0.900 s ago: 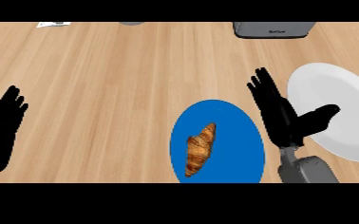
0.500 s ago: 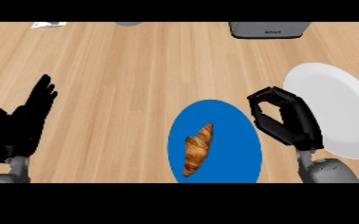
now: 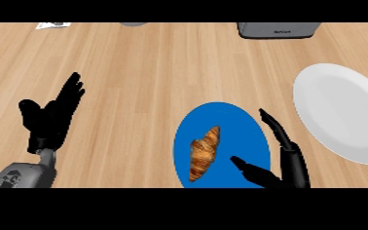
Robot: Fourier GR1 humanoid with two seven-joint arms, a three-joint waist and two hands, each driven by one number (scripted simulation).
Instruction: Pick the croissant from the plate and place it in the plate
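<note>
Since 0.5 s ago the right robot hand [image 3: 277, 168] has dropped from beside the white plate to the lower edge of the view and uncurled; its fingers now stretch straight up along the right rim of the blue plate [image 3: 248, 126], thumb reaching in over the plate toward the croissant, holding nothing; the left robot hand [image 3: 50, 114] has risen a little at the left, fingers straight and spread, resting open above the wooden surface [image 3: 158, 63].

Nearest, the croissant [image 3: 204, 152] lies on the blue plate, lengthwise and slightly tilted, just left of the right thumb and apart from it; I judge it light, flaky and easily crushed, with a crust that sheds crumbs, so the best hold is across its thick middle, thumb on 1 side and fingers on the other, not at the thin tips.

Farther right sits the white plate [image 3: 338, 112], the likely goal, bare where seen; at the far edge stand a grey appliance [image 3: 279, 29] whose faint lettering cannot be read, a grey round object [image 3: 133, 24] cut off by the frame, and a white paper scrap [image 3: 54, 25] with illegible marks.
</note>
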